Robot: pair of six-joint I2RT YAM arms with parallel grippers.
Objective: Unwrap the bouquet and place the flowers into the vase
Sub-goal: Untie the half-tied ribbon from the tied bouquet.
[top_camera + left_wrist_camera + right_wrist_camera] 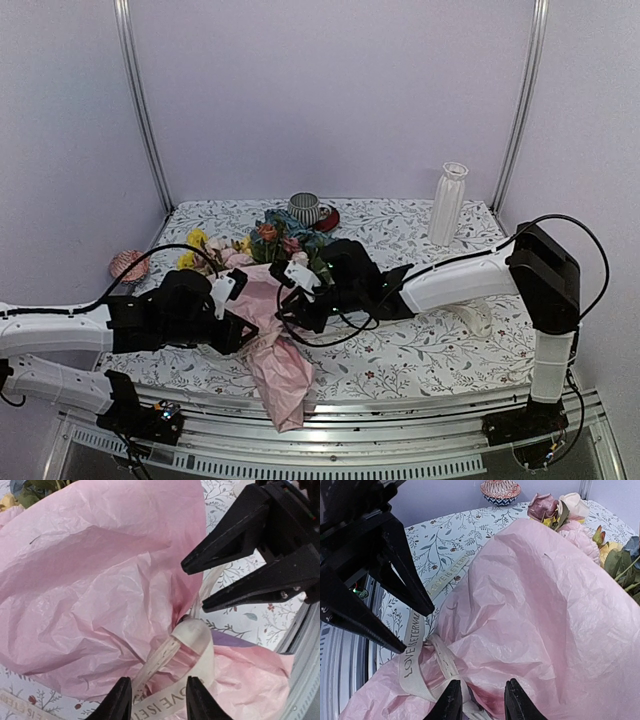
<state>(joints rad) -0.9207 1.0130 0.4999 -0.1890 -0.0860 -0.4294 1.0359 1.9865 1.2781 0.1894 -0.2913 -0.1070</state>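
On counter [420,350], bouquet [270,310] is laid centrally, tail over near edge. Its tissue [535,605] is judged light and tear-prone; ribbon [192,640] is best taken. Astride it, left end effector [159,685] and right end effector [483,685] are seen part-open, nothing gripped.

Pink bouquet [283,375], leaf-print tablecloth [430,350].
Its crinkled tissue paper [100,580] is soft pink, and the ribbon [411,659] is pale beige with dark lettering. The flowers [272,235] are yellow, orange, rose and dusty blue. The tablecloth is white with grey-green sprigs and small red blossoms; the vase [447,203] is plain white.
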